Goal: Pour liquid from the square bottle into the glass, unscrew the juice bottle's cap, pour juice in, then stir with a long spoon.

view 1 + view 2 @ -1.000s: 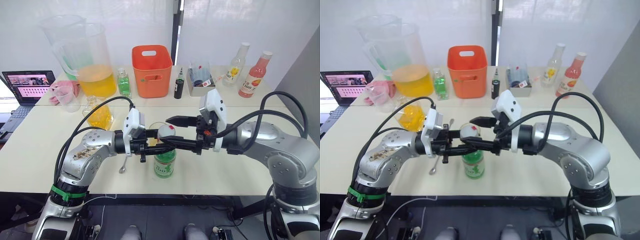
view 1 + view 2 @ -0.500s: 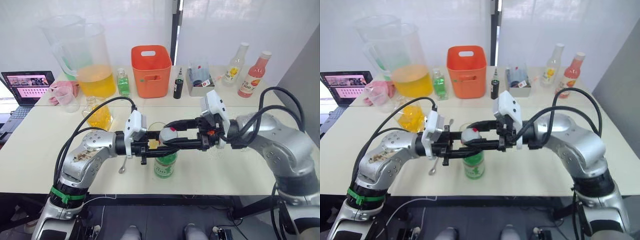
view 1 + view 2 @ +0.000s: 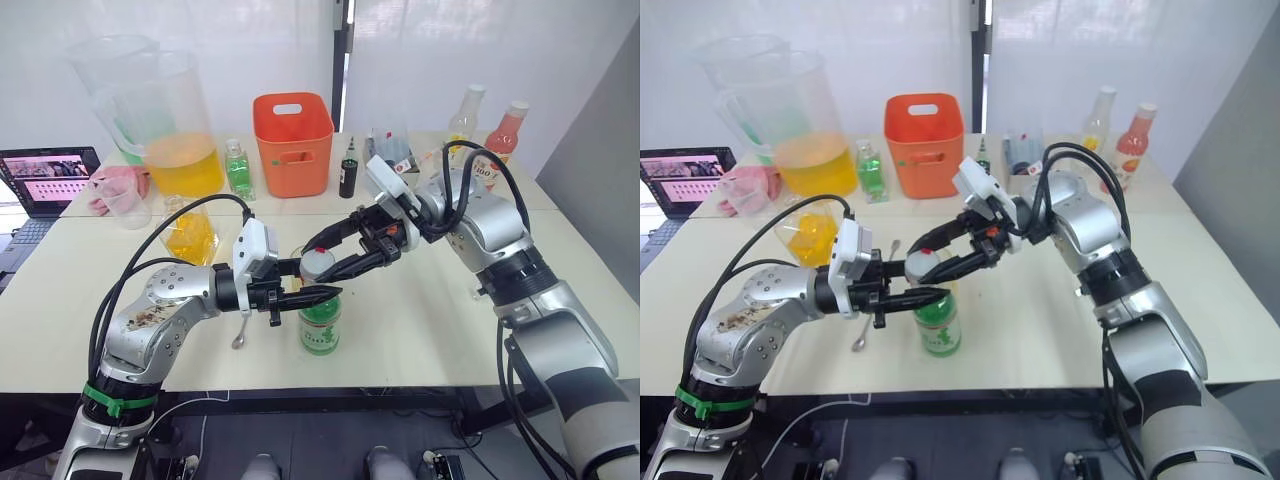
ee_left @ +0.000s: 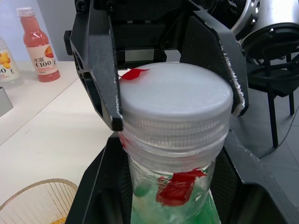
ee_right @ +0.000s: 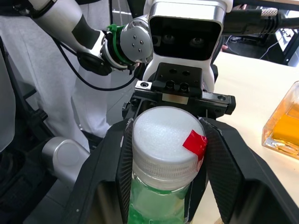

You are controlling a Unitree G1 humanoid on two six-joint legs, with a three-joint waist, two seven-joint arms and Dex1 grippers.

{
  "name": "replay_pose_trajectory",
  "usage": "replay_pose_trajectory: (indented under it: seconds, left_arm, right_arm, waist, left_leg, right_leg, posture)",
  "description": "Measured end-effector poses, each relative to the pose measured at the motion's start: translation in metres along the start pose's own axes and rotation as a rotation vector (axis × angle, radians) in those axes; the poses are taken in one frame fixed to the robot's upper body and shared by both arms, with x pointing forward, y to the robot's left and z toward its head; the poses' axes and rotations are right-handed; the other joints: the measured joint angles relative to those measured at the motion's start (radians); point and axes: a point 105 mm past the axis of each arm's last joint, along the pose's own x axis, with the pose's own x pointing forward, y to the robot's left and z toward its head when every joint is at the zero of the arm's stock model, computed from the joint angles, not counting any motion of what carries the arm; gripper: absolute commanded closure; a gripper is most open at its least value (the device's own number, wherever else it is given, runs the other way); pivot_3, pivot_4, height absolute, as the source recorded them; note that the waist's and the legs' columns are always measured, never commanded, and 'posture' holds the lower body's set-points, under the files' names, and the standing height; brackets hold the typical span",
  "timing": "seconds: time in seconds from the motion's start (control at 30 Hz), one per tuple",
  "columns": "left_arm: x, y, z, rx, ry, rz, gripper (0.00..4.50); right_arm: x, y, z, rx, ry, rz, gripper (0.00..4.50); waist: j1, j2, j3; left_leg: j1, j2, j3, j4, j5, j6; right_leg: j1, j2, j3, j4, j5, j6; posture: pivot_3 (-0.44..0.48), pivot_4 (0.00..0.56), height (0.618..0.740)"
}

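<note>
Two grippers on one bottle. Juice bottle (image 3: 320, 322) stands upright on the counter (image 3: 420, 320), near its front edge, long axis vertical. Left gripper (image 3: 312, 293) comes in level from the robot's left, fingers clenched on the neck just under the cap (image 3: 318, 262). Right gripper (image 3: 338, 255) reaches in from the right and slightly above; its fingers (image 5: 125, 154) sit on either side of the cap, pressed to the ribbed skirt, so grasping the cap.

Key relation: cap axis is vertical while the right fingers lie nearly horizontal across it, so the unscrew twist has to run about the bottle's upright axis, with the left holding the neck against rotation. Right arm is the one on the cap.

Materials: bottle is clear plastic, green liquid, green-and-white label; cap is white plastic, finely ribbed, with a red bit of tape stuck on its top edge. Likely slippery under hard black fingers.

Glass (image 3: 308, 262) sits just behind the bottle, mostly hidden. Long spoon (image 3: 241, 330), thin metal, lies flat under the left forearm. Square bottle (image 3: 189, 232) with amber liquid stands further back on the left.
</note>
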Motion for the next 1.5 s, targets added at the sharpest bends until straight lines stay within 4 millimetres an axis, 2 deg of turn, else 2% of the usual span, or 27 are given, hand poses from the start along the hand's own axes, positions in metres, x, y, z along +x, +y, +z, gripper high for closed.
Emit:
replay_pose_trajectory:
  seconds: [0.03, 0.2, 0.23, 0.4, 0.5, 0.77, 0.87, 0.97, 1.13, 1.3, 1.4, 1.5]
  left_arm:
    - [0.000, 0.000, 0.000, 0.000, 0.000, 0.000, 2.88]
    - [0.006, -0.007, 0.004, 0.024, -0.005, -0.037, 2.88]
    - [0.007, -0.008, 0.004, 0.025, -0.006, -0.041, 2.88]
    - [0.009, -0.010, 0.004, 0.027, -0.012, -0.051, 2.88]
    - [0.009, -0.010, 0.004, 0.026, -0.015, -0.052, 2.88]
    - [0.012, -0.004, 0.001, 0.001, -0.029, -0.058, 2.88]
    - [0.015, -0.003, 0.001, -0.009, -0.035, -0.071, 2.88]
    - [0.017, -0.001, -0.001, -0.022, -0.045, -0.080, 2.88]
    - [0.021, 0.001, -0.002, -0.020, -0.048, -0.102, 2.88]
    - [0.024, 0.001, -0.002, -0.017, -0.054, -0.122, 2.88]
    - [0.024, 0.001, -0.002, -0.015, -0.054, -0.123, 2.88]
    - [0.024, 0.001, -0.002, -0.012, -0.053, -0.123, 2.88]
  right_arm:
    - [-0.002, 0.000, 0.000, 0.001, 0.003, -0.001, 1.76]
    - [-0.004, 0.004, -0.003, 0.011, 0.032, 0.009, 0.12]
    - [-0.008, 0.004, -0.002, 0.008, 0.035, -0.001, 0.02]
    - [-0.027, 0.015, 0.008, -0.007, -0.028, -0.095, 0.02]
    - [-0.032, 0.025, 0.007, 0.033, -0.089, -0.190, 0.02]
    - [-0.032, 0.046, 0.016, 0.091, -0.149, -0.555, 0.02]
    - [-0.024, 0.056, 0.018, 0.110, -0.136, -0.636, 0.02]
    - [-0.015, 0.065, 0.011, 0.138, -0.096, -0.681, 0.02]
    - [-0.017, 0.059, 0.007, 0.168, -0.081, -0.801, 0.02]
    - [-0.011, 0.054, 0.005, 0.189, -0.089, -0.843, 0.02]
    - [-0.011, 0.053, 0.004, 0.195, -0.091, -0.852, 0.80]
    - [-0.010, 0.053, 0.005, 0.197, -0.095, -0.851, 1.81]
  waist:
    - [-0.001, 0.000, 0.000]
    - [0.001, 0.000, 0.000]
    - [0.004, 0.000, 0.000]
    - [0.016, 0.000, 0.000]
    - [0.021, 0.000, 0.000]
    - [0.026, 0.000, 0.000]
    - [0.029, 0.000, 0.000]
    - [0.035, 0.000, 0.000]
    - [0.045, 0.000, 0.000]
    - [0.051, 0.000, 0.000]
    - [0.051, 0.000, 0.000]
    - [0.050, 0.000, 0.000]
  left_leg:
    - [0.000, 0.000, 0.000, 0.000, 0.000, 0.000]
    - [-0.004, 0.000, 0.000, 0.000, 0.000, 0.000]
    - [-0.005, 0.000, 0.000, 0.000, 0.000, 0.000]
    - [-0.007, 0.000, 0.000, 0.000, 0.000, 0.000]
    - [-0.007, 0.000, 0.000, 0.001, 0.000, 0.000]
    - [-0.007, -0.001, 0.000, 0.001, 0.000, 0.000]
    - [-0.007, -0.001, 0.000, 0.001, 0.000, 0.000]
    - [-0.007, -0.001, 0.000, 0.002, 0.000, 0.000]
    - [-0.006, -0.001, 0.000, 0.002, 0.000, 0.000]
    - [-0.007, -0.001, 0.000, 0.002, 0.000, 0.000]
    - [-0.007, -0.001, 0.000, 0.002, 0.000, 0.000]
    - [-0.007, -0.001, 0.000, 0.002, 0.000, 0.000]
  right_leg:
    - [0.000, 0.000, 0.000, 0.000, 0.000, 0.000]
    - [-0.002, 0.000, 0.000, -0.002, 0.000, 0.000]
    - [-0.002, 0.000, 0.000, -0.002, 0.000, -0.001]
    - [-0.005, 0.000, 0.000, -0.003, 0.003, -0.006]
    - [-0.005, 0.000, 0.000, -0.002, 0.003, -0.006]
    - [-0.005, 0.000, 0.000, -0.002, 0.002, -0.004]
    - [-0.004, 0.000, 0.000, -0.002, 0.002, -0.004]
    - [-0.003, 0.000, 0.000, -0.003, 0.001, -0.003]
    - [-0.003, 0.000, 0.000, -0.003, 0.000, -0.001]
    - [-0.003, 0.000, 0.000, -0.004, 0.000, -0.001]
    - [-0.002, 0.000, 0.000, -0.004, 0.000, -0.001]
    - [-0.002, 0.000, 0.000, -0.004, 0.000, 0.000]
  posture:
    - [0.000, 0.150, 0.740]
    - [0.000, 0.150, 0.740]
    - [0.000, 0.150, 0.740]
    - [0.000, 0.150, 0.740]
    - [0.000, 0.150, 0.740]
    - [0.000, 0.150, 0.740]
    - [0.000, 0.150, 0.740]
    - [0.000, 0.150, 0.740]
    - [0.000, 0.150, 0.740]
    - [0.000, 0.150, 0.740]
    - [0.000, 0.150, 0.740]
    - [0.000, 0.150, 0.740]
